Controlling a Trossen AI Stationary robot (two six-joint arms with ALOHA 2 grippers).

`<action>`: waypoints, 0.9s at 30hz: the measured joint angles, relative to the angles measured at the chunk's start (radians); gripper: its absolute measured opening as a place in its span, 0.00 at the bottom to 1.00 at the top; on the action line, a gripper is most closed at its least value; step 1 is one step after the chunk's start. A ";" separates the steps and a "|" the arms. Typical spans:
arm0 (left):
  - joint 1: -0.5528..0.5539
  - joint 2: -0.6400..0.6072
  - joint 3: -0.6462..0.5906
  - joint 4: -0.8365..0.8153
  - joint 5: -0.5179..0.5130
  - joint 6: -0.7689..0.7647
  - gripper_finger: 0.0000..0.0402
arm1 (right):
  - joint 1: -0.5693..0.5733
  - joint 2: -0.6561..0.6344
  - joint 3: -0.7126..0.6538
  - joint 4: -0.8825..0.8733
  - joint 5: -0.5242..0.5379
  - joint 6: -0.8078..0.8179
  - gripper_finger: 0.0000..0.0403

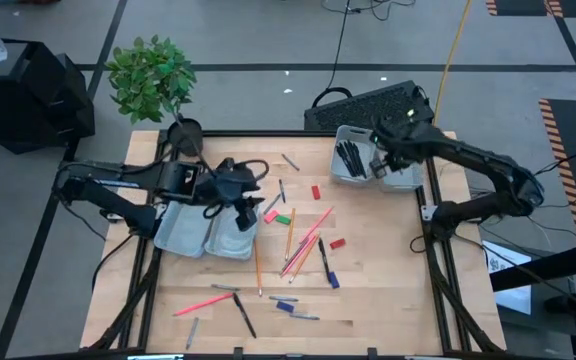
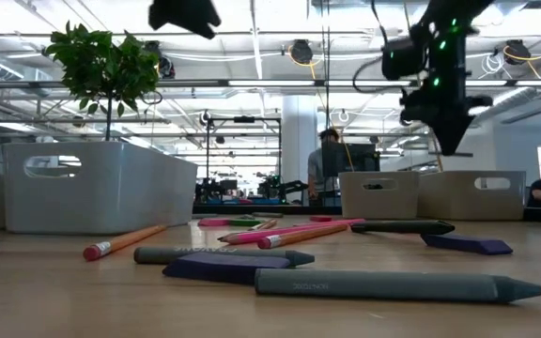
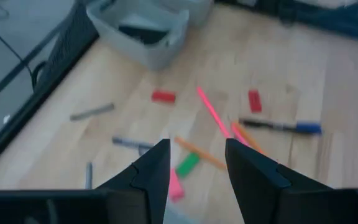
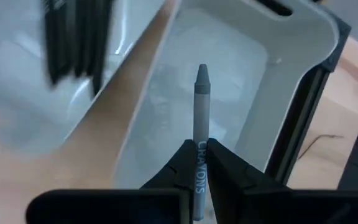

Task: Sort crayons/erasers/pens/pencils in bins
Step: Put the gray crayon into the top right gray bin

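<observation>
- grey crayon (image 4: 201, 106) sticks tip-first from our right gripper (image 4: 199, 163), pinched tight, long axis aimed into empty bin (image 4: 229, 74) directly below (pens (image 1: 352, 155) in its neighbour)
- left gripper (image 3: 194, 168) wide, empty, over scattered pencils and erasers

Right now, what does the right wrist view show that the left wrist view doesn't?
Only the right wrist view shows the right gripper shut on a grey crayon above an empty bin. Only the left wrist view shows the left gripper open and empty over scattered red erasers and a pink pencil. Both show the bin holding black pens.
</observation>
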 joint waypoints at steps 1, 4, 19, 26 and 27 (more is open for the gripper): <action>0.011 0.000 0.000 0.015 0.006 0.008 0.39 | -0.039 0.018 0.000 0.022 -0.002 -0.017 0.05; 0.044 0.000 0.000 0.035 0.058 0.024 0.39 | -0.121 0.079 0.000 0.071 -0.003 -0.031 0.05; 0.078 0.000 0.000 0.026 0.083 -0.020 0.39 | -0.238 0.206 -0.127 0.293 -0.057 -0.026 0.06; 0.078 0.000 0.000 0.042 0.077 -0.055 0.39 | -0.235 0.206 -0.134 0.304 -0.070 -0.035 0.21; 0.078 0.000 0.000 0.042 0.077 -0.055 0.39 | -0.235 0.206 -0.134 0.303 -0.067 -0.036 0.23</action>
